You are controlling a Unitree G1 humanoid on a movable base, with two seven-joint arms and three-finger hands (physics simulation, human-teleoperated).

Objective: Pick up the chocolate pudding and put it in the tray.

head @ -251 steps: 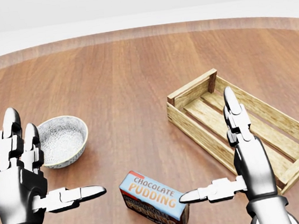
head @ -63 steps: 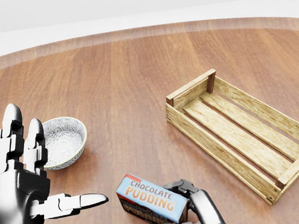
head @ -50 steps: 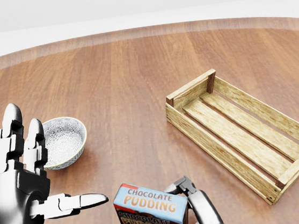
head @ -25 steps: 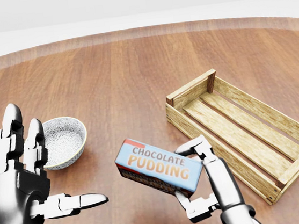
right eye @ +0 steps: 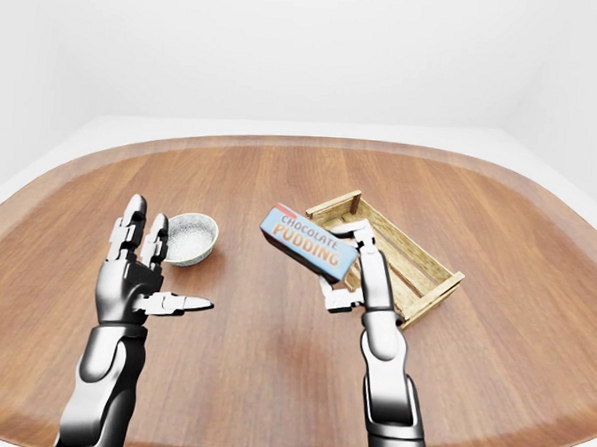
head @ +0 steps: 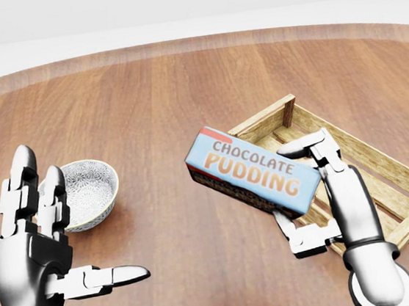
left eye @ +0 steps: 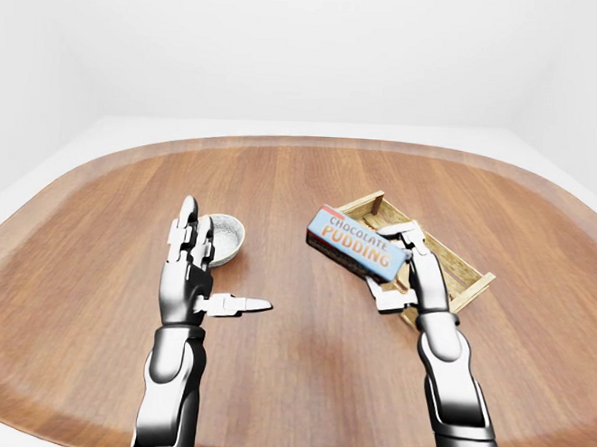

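Observation:
The chocolate pudding box, light blue with orange lettering, is held in the air by my right hand, whose fingers close round its right end. It hangs above the table, over the near-left edge of the wooden slatted tray, which lies at the right of the head view. My left hand is open and empty at the lower left, fingers pointing up, thumb out to the right.
A white patterned bowl sits on the wooden table just right of my left hand. The table's rounded edge runs along the top of the head view.
My right hand has lifted the pudding box off the table and carried it up and to the right, to the tray's near edge. The left hand has barely moved.

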